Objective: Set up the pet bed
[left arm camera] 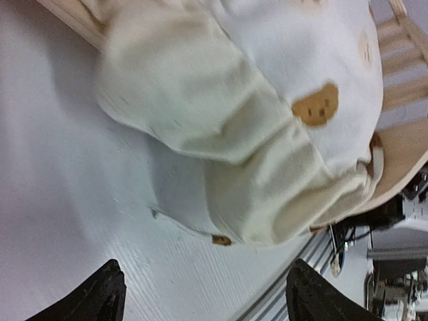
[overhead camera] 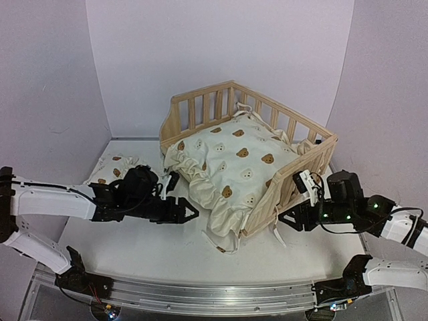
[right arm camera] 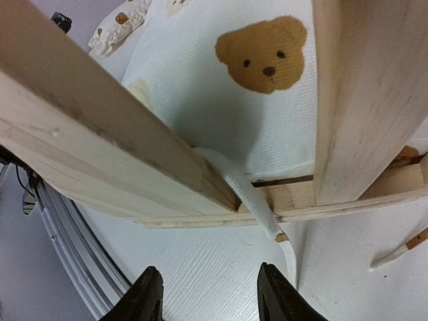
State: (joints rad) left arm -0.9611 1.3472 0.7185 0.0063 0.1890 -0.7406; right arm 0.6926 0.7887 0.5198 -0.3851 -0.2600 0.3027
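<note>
We see the left gripper (left arm camera: pixel 204 291) open and empty by the cushion (overhead camera: pixel 234 167) overhanging the frame (right arm camera: pixel 100 134). The right gripper (right arm camera: pixel 210 294) is open and empty, facing a tie (right arm camera: pixel 251 200).

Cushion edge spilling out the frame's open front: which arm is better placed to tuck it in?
Left, probably. The left claw is open and faces the overhanging cushion, nothing between. The right claw sits outside the side rail, by a tie.
</note>
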